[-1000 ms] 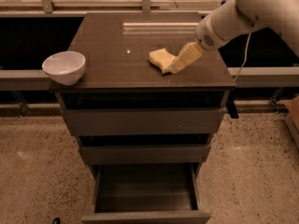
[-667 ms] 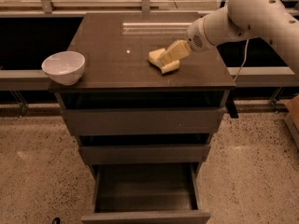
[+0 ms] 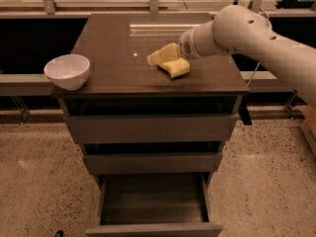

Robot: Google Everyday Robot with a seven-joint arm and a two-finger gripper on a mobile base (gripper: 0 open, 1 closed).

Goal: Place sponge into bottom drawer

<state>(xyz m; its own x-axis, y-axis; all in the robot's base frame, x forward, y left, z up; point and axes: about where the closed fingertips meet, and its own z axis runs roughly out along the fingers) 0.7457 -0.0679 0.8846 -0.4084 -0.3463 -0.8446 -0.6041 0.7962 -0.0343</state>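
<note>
The pale-yellow sponge (image 3: 175, 67) lies on the dark cabinet top (image 3: 118, 48), right of the middle. My gripper (image 3: 162, 55) reaches in from the right on the white arm (image 3: 247, 33) and sits right over the sponge's upper left edge, touching or nearly touching it. The bottom drawer (image 3: 154, 228) is pulled open below, and its dark inside shows nothing in it.
A white bowl (image 3: 67, 70) stands at the left front edge of the cabinet top. The two wider drawers (image 3: 150, 128) above the bottom one are slightly ajar. Speckled floor surrounds the cabinet, and a rail and glass wall run behind it.
My gripper has moved left from the sponge's right side to over its upper left edge. The sponge has stayed about where it was.
</note>
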